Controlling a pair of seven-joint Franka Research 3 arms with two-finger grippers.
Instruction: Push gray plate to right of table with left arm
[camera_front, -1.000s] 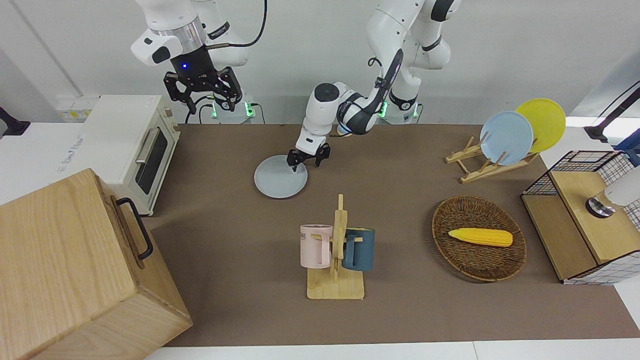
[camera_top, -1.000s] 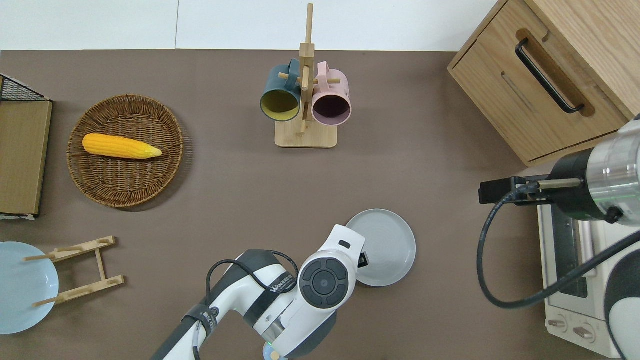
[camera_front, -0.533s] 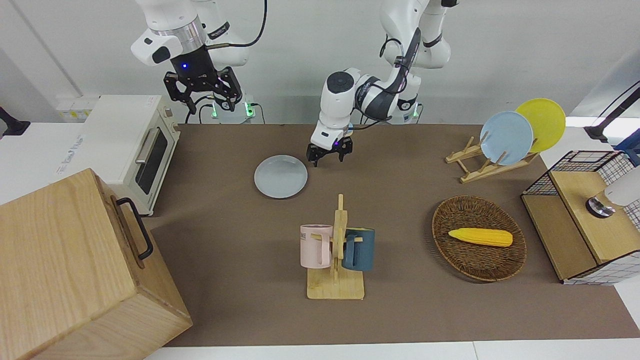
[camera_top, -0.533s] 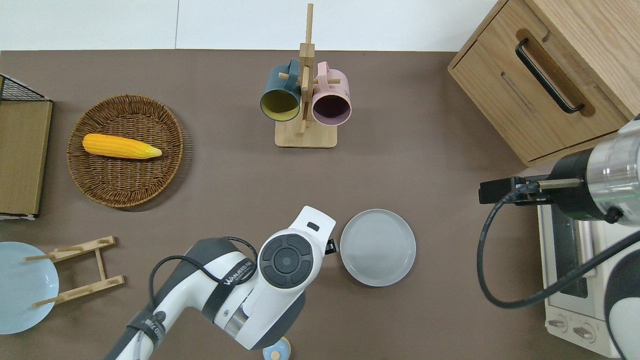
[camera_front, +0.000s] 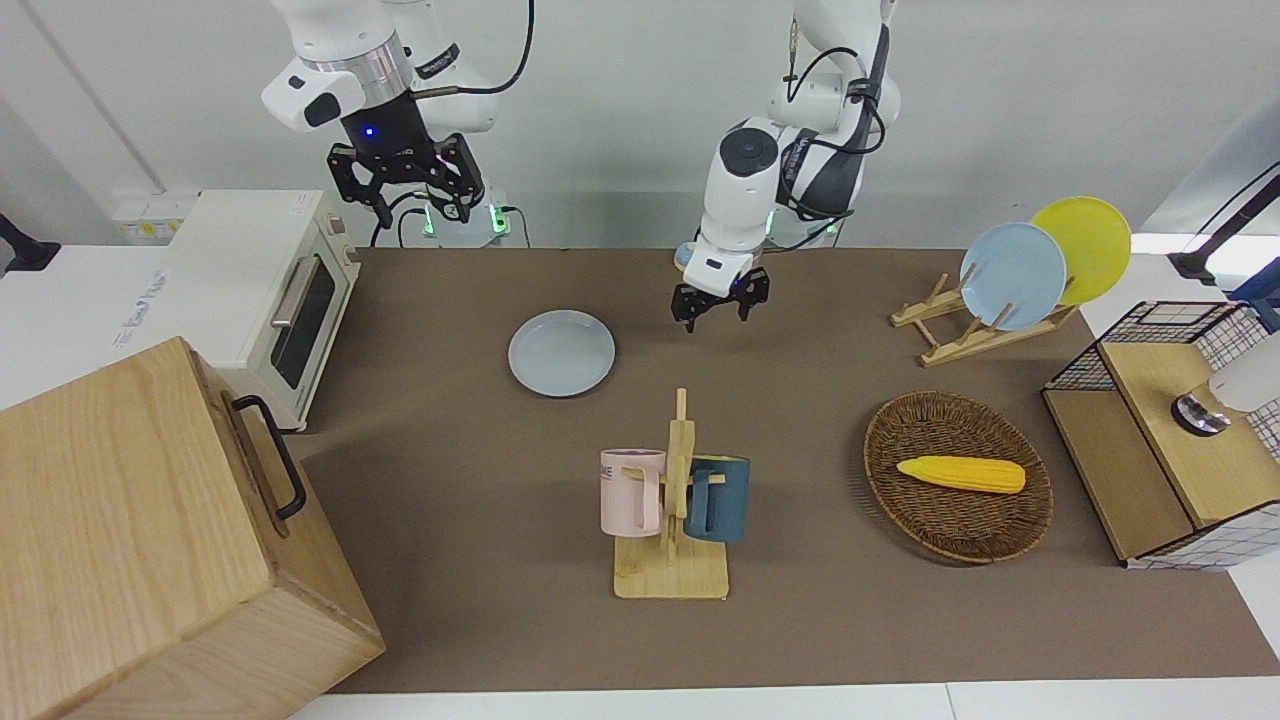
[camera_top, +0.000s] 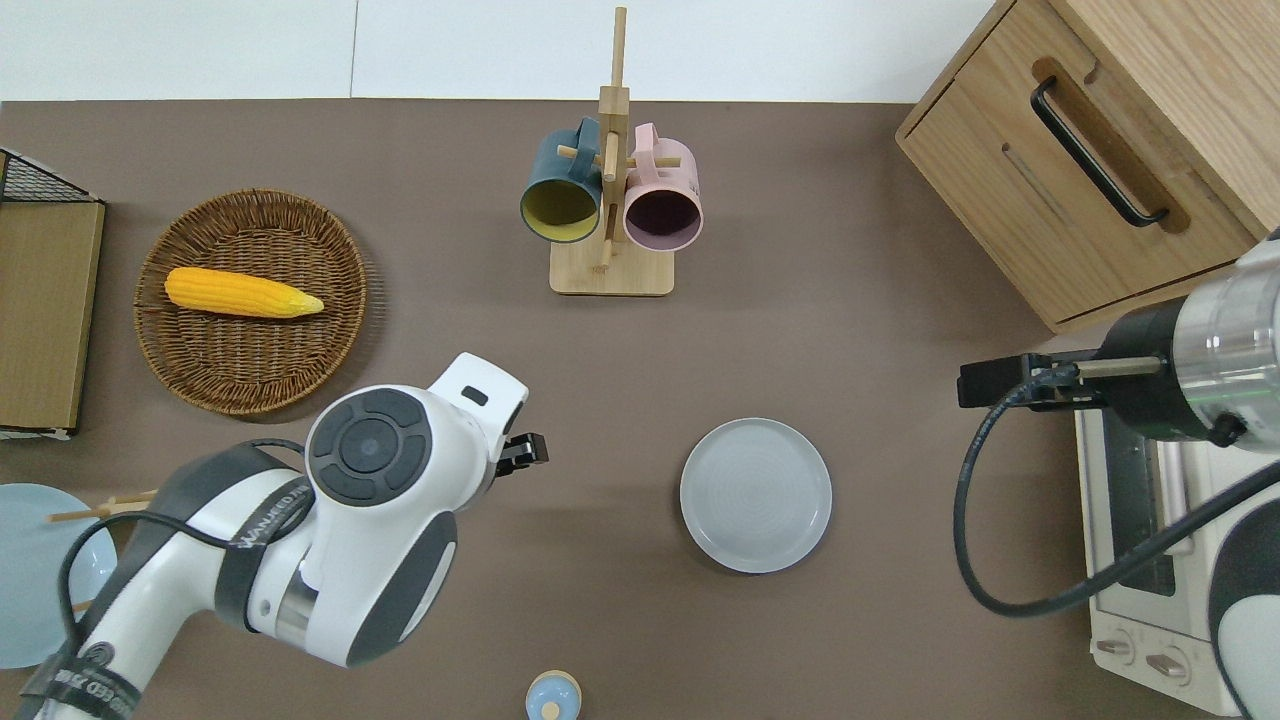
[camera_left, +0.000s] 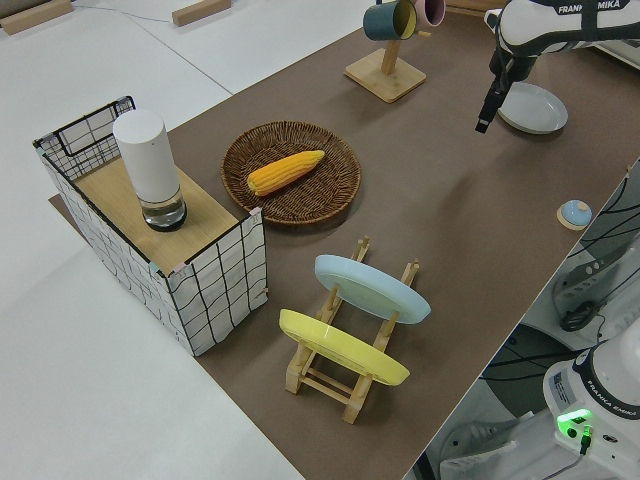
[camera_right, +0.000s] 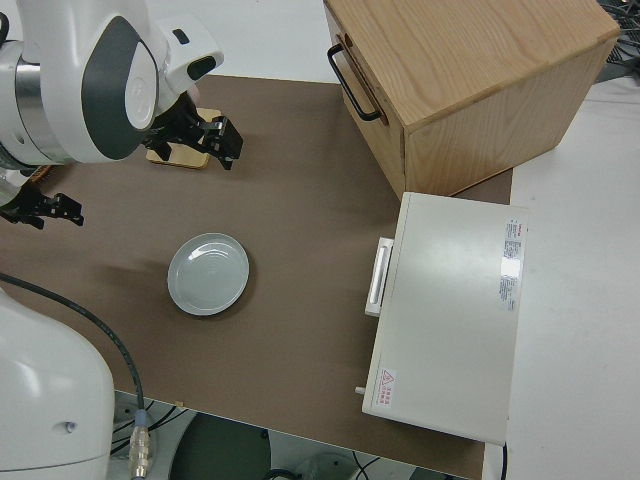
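Note:
The gray plate (camera_front: 561, 352) lies flat on the brown table (camera_front: 800, 620), nearer to the robots than the mug rack. It also shows in the overhead view (camera_top: 755, 495), the left side view (camera_left: 532, 107) and the right side view (camera_right: 208, 274). My left gripper (camera_front: 716, 314) is open and empty, raised over bare table (camera_top: 523, 453), well apart from the plate toward the left arm's end. It shows in the left side view too (camera_left: 487, 105). My right gripper (camera_front: 405, 200) is open and parked.
A mug rack (camera_top: 610, 200) holds two mugs. A wicker basket (camera_top: 250, 360) holds a corn cob. A dish rack (camera_front: 965, 325) holds sky-blue and yellow plates. A toaster oven (camera_front: 250, 290) and a wooden cabinet (camera_front: 130, 540) stand at the right arm's end. A wire crate (camera_front: 1170, 430) stands at the left arm's end.
My left gripper has left the plate's edge, risen and moved toward the left arm's end of the table. The plate has stayed where it was. The right arm has not moved.

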